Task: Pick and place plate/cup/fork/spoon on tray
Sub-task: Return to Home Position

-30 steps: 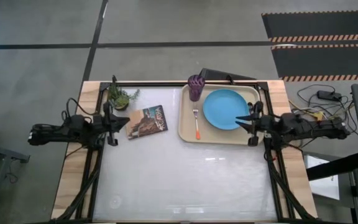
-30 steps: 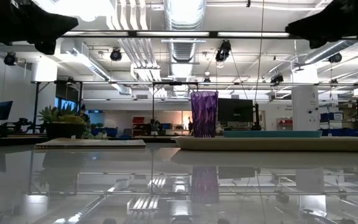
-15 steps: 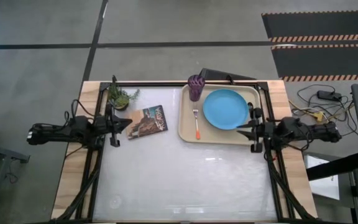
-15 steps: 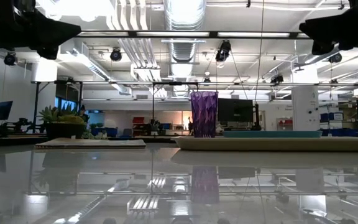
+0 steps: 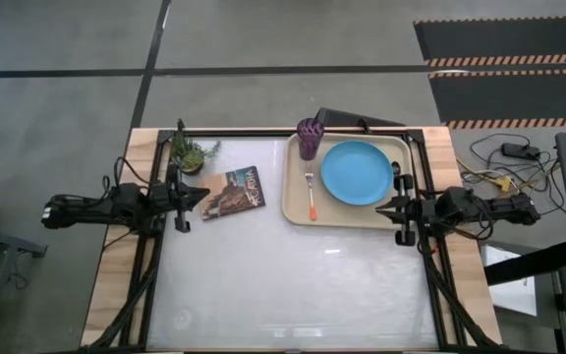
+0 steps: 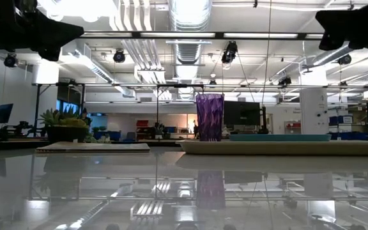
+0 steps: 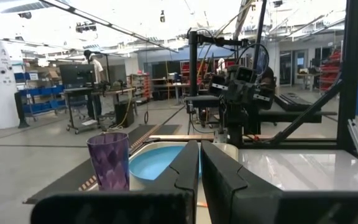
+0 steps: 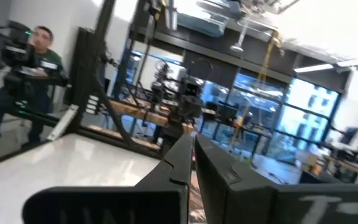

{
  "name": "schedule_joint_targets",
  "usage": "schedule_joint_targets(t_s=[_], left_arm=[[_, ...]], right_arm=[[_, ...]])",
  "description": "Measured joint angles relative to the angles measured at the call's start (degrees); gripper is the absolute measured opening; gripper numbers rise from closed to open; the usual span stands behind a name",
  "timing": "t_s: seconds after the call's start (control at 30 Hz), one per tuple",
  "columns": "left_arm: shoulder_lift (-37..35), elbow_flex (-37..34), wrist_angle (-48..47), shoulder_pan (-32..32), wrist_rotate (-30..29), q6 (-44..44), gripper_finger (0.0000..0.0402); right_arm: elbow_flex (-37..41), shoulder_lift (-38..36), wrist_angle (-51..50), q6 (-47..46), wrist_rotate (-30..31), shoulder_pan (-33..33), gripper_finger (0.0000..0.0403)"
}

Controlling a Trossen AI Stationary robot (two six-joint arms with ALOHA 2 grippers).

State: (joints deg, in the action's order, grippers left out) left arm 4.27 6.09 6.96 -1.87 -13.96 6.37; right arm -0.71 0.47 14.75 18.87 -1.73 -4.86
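The beige tray (image 5: 295,202) lies at the table's far right. On it lie the light-blue plate (image 5: 357,172) and the orange-tipped fork (image 5: 311,195), and the purple cup (image 5: 310,138) stands upright at its far left corner. The cup also shows in the low view (image 6: 209,116) and in the left wrist view (image 7: 109,160). A dark spoon lies on the tray just right of the plate. My right gripper (image 5: 381,208) is shut and empty, above the tray's near right corner, just off the plate. My left gripper (image 5: 202,196) is shut and empty above the table's left side, beside the picture book.
A small potted plant (image 5: 193,152) stands at the far left, with a picture book (image 5: 234,192) lying next to it. The table's near half is bare white surface (image 5: 283,285). A person (image 8: 36,68) sits in the room beyond the table.
My right gripper has drawn back from above the plate's near right rim, toward the table's near edge. The plate, cup and fork have stayed where they were on the tray.
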Motion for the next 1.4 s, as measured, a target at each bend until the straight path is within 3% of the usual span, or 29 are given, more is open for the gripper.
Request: schedule_joint_targets(t_s=[0.17,1.4], left_arm=[[0.04,0.0,-0.01,0.0,0.0,0.0,0.0],[0.57,0.0,-0.01,0.0,0.0,0.02,0.0]], right_arm=[[0.02,0.52,-0.78,-1.26,2.17,0.02,0.0009],[0.09,1.57,-1.24,-1.29,2.28,0.02,0.0009]])
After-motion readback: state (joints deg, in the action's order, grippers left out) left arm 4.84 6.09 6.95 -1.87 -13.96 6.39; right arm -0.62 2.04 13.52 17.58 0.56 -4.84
